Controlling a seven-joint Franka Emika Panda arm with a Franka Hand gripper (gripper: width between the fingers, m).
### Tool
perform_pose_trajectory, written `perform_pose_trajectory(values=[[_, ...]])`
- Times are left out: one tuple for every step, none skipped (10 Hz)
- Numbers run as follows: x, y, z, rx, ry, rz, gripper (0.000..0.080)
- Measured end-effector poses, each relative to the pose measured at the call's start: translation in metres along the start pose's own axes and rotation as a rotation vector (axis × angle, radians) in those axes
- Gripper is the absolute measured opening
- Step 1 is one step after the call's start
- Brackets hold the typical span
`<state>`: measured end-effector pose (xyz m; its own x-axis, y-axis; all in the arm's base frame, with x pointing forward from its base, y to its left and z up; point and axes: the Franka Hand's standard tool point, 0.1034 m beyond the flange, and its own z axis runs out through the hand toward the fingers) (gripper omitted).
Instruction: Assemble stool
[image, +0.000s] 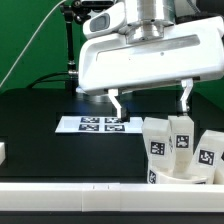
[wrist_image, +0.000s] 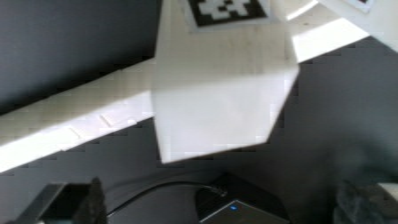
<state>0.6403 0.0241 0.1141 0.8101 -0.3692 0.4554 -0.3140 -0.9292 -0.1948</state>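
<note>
the gripper (image: 150, 101) hangs with fingers spread wide and empty above the black table (image: 40, 125), beside the marker board (image: 100, 124). white tagged stool legs (image: 180, 140) stand clustered at the exterior view's right; one leg (wrist_image: 222, 85) fills the wrist view.

The legs (image: 180, 140) look like matt white plastic with flat, smooth faces and printed black-and-white tags. The desk (image: 40, 125) is matt black. The marker board (image: 100, 124) is thin, flat and white. The gripper (image: 150, 100) housing is smooth, slightly glossy white plastic.
</note>
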Motion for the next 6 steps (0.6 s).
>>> perform_pose_trajectory(values=[[-0.0008, 0.0001, 0.0005, 0.0, -0.007, 0.001, 0.0649], [-0.0019, 0.0008, 0.0016, 0.001, -0.026, 0.003, 0.0649], [-0.0026, 0.0029, 0.0029, -0.001, -0.027, 0.005, 0.0649], [-0.0044, 0.0016, 0.003, 0.002, -0.051, 0.009, 0.0649], [-0.0076, 0.0019, 0.0031, 0.013, -0.148, 0.016, 0.0649], [-0.0044, 0.004, 0.002, 0.023, -0.232, 0.031, 0.0649]])
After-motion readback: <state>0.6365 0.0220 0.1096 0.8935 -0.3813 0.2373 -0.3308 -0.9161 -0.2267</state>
